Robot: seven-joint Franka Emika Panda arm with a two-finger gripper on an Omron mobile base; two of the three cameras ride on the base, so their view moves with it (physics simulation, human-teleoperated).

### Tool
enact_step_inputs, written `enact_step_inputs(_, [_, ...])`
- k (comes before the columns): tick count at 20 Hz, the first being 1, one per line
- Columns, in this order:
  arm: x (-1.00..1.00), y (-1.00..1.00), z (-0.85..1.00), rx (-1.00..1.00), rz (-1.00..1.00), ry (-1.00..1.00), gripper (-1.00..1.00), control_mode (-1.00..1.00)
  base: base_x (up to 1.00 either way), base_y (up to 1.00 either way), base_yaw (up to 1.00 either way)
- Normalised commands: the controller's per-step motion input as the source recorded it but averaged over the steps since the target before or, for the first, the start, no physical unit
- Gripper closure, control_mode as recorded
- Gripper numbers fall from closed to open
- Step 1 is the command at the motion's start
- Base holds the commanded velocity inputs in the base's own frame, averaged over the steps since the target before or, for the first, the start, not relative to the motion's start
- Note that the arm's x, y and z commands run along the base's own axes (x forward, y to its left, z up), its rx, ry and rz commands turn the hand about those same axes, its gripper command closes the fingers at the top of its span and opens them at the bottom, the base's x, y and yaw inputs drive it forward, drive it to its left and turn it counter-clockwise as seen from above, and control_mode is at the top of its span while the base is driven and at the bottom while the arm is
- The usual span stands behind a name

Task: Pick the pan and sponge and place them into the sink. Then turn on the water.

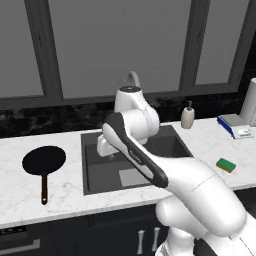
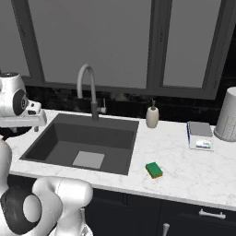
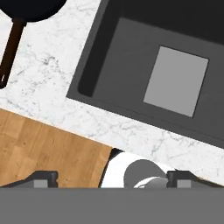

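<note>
Both base views look forward and down from behind the arm, left and right, sharing the dark grey rectangular sink in white marble. The hand view looks steeply down, closer, at that sink's near-left corner.

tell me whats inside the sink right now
The sink holds just the lighter grey square at its bottom. The pan and sponge lie outside on the counter. In the left base view, the arm hides part of the basin.
</note>
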Motion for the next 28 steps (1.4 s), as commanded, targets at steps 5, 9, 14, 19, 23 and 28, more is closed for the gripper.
enact_step_inputs(5, [0.53,1.0,-0.28,-0.04,0.0,0.28,-1.0,-1.0,0.0,0.0,0.0])
enact_step_inputs(9, [0.57,0.99,-0.28,-0.01,0.0,0.32,-1.0,-1.0,0.0,0.0,0.0])
enact_step_inputs(14, [0.28,0.82,-0.39,0.0,0.0,0.08,-1.0,-1.0,0.0,0.0,0.0])
enact_step_inputs(19, [0.02,0.24,-0.16,-0.01,0.0,0.0,-1.0,-1.0,0.0,0.0,0.0])
enact_step_inputs(23, [0.01,0.16,-0.11,-0.06,0.0,0.0,-1.0,-1.0,0.0,0.0,0.0])
enact_step_inputs(28, [0.0,0.53,-0.29,0.0,0.0,-0.02,-1.0,-1.0,0.0,0.0,0.0])
